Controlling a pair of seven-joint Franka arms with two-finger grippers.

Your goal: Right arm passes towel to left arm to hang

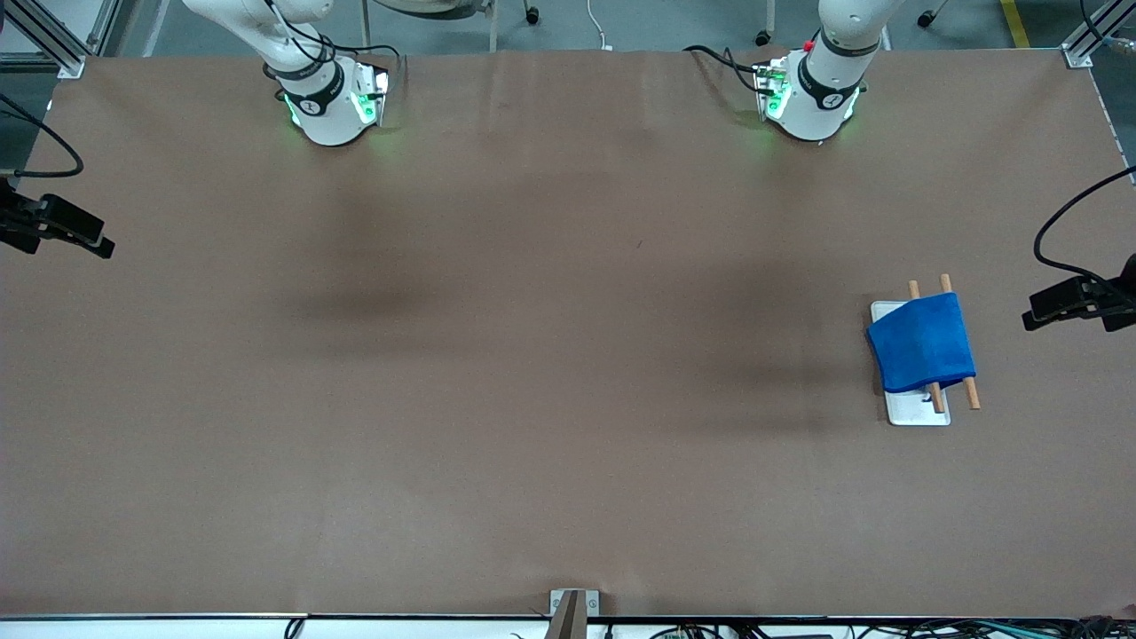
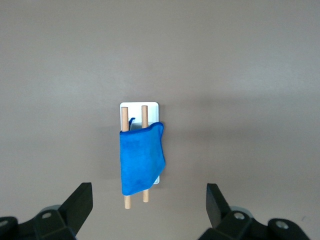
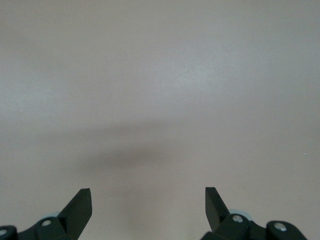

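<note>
The bright blue towel (image 1: 923, 344) hangs draped over two wooden dowels (image 1: 972, 395) of a small rack with a white base (image 1: 919, 410), toward the left arm's end of the table. In the left wrist view the towel (image 2: 141, 160) covers most of the dowels (image 2: 127, 202), and the white base (image 2: 150, 106) shows beneath them. My left gripper (image 2: 149, 188) hovers high above this rack, open and holding nothing. My right gripper (image 3: 147, 191) is open over bare brown table, also holding nothing. Both grippers show in the front view.
The arm bases (image 1: 328, 106) (image 1: 812, 98) stand along the table edge farthest from the front camera. Black grippers reach in at the right arm's end (image 1: 53, 226) and the left arm's end (image 1: 1078, 302). A small bracket (image 1: 572, 608) sits at the nearest edge.
</note>
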